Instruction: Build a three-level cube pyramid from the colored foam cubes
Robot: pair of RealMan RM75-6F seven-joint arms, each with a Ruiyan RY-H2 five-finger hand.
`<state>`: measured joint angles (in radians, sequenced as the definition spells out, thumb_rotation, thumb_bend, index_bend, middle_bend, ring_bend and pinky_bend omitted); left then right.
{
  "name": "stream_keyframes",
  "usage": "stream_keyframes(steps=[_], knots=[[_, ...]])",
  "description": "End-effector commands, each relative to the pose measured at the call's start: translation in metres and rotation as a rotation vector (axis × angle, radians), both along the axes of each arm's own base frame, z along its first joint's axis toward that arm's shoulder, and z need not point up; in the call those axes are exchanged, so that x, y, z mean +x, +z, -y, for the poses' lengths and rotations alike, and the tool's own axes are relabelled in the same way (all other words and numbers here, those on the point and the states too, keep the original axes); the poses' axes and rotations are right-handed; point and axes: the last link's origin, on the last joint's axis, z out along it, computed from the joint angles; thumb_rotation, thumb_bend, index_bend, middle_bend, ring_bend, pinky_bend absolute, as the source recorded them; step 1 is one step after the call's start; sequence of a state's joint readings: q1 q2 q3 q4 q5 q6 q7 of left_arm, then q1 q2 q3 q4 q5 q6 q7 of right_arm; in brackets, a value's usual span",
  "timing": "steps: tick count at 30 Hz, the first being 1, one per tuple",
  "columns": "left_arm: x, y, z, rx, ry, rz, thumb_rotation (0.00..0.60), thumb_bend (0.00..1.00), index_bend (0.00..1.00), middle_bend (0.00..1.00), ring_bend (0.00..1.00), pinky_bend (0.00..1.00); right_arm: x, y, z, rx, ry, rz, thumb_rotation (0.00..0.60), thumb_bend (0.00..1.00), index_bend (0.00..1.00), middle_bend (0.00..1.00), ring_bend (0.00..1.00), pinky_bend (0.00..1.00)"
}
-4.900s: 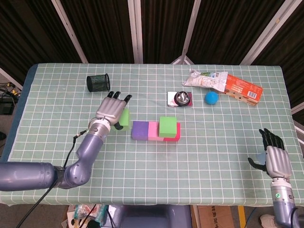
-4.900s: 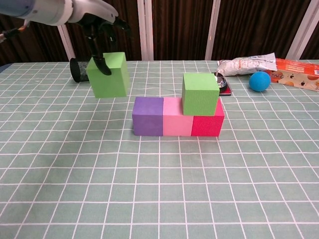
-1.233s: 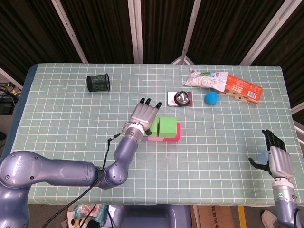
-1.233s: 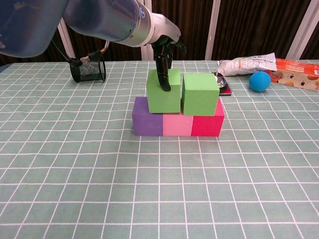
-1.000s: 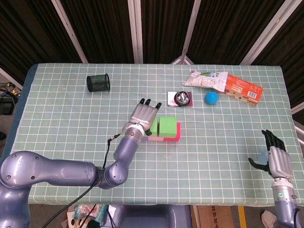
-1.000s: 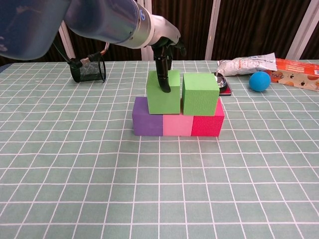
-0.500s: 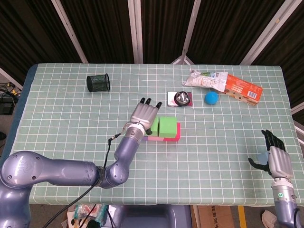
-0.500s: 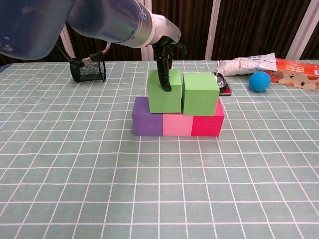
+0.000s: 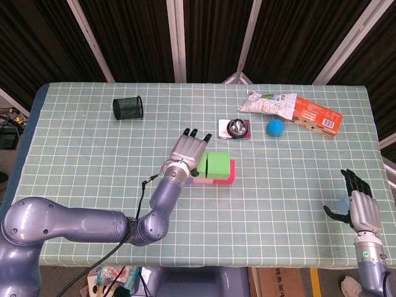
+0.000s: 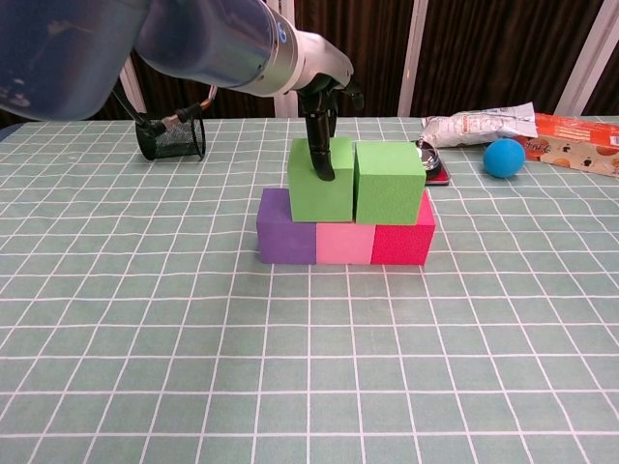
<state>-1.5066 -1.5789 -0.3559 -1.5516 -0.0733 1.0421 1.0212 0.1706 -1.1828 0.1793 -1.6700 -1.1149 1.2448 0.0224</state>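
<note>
We see the left hand (image 10: 319,126) pinching the left green cube (image 10: 321,184) seated on the purple cube (image 10: 286,239) and pink cube (image 10: 345,242), beside the right green cube (image 10: 389,182); a sticky release could drag it off.

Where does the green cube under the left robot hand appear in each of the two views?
Head view: the green cube is near the middle, mostly hidden by the left robot hand.
Chest view: upper middle, on the purple and pink cubes.
Shared landmark: the second green cube to its right.
</note>
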Motion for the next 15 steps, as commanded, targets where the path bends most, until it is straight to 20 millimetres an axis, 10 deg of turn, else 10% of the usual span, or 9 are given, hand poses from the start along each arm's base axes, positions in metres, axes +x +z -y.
stream_keyframes(steps=[1,15], knots=[[0.0008,-0.0002,-0.0001,0.001,-0.002,0.001,0.600,0.28,0.02,0.38,0.05,0.01,0.0001,0.0000,0.0001,0.000,0.000,0.000,0.600,0.25,0.00,0.00,0.00,0.00],[0.0012,-0.0015,0.0008,-0.004,0.001,0.002,0.600,0.28,0.02,0.38,0.05,0.01,0.0000,-0.0002,-0.0002,0.003,-0.002,0.001,0.600,0.25,0.00,0.00,0.00,0.00]])
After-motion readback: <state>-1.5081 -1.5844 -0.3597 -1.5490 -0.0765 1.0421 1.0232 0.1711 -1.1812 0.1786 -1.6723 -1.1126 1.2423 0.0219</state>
